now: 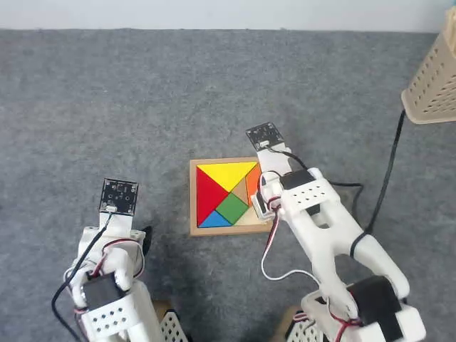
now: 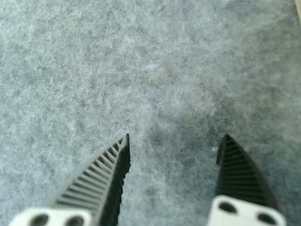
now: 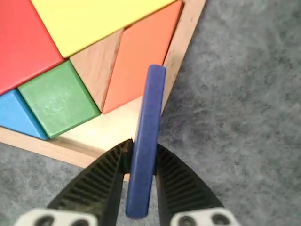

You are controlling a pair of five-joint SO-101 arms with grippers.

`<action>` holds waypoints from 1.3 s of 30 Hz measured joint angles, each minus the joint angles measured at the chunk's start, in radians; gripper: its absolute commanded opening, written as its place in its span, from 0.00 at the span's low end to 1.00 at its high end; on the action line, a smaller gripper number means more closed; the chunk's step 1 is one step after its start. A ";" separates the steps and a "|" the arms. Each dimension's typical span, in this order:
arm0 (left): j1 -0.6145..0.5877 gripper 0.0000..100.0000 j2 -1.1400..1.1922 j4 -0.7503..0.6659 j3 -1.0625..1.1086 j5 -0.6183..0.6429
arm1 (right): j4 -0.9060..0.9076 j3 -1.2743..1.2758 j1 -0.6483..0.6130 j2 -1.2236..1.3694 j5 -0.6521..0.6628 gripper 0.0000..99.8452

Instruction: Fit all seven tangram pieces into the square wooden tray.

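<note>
The square wooden tray (image 1: 193,192) lies on the grey carpet and holds yellow (image 1: 228,174), red (image 1: 206,196), green (image 1: 232,206), light blue (image 1: 214,219) and orange (image 1: 253,183) pieces. In the right wrist view a wood-coloured triangle (image 3: 96,70) sits between the green piece (image 3: 56,99) and the orange piece (image 3: 136,66), and a bare slot (image 3: 108,129) shows at the tray's near right corner. My right gripper (image 3: 141,160) is shut on a dark blue piece (image 3: 146,136), held on edge above that slot and the tray rim (image 3: 188,33). My left gripper (image 2: 176,139) hangs open over bare carpet, left of the tray.
A beige perforated container (image 1: 434,71) stands at the far right edge, with a black cable (image 1: 388,178) running down from it towards the right arm. Open carpet lies behind and to the left of the tray.
</note>
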 measured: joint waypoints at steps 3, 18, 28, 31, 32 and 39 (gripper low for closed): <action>0.000 0.28 0.000 0.000 0.000 0.000 | 0.000 0.000 -0.002 0.000 0.000 0.09; 0.000 0.28 0.000 0.000 0.000 0.000 | 0.055 -0.104 -0.028 0.002 0.002 0.11; 0.000 0.28 0.000 0.000 0.000 0.000 | 0.055 -0.104 -0.107 0.006 0.063 0.11; 0.000 0.28 0.000 0.000 0.000 0.000 | 0.055 -0.104 -0.107 0.006 0.097 0.11; 0.000 0.28 0.000 0.000 0.000 0.000 | 0.055 -0.104 -0.107 0.006 0.100 0.11; 0.000 0.28 0.000 0.000 0.000 0.000 | -0.009 -0.104 -0.003 0.006 0.101 0.02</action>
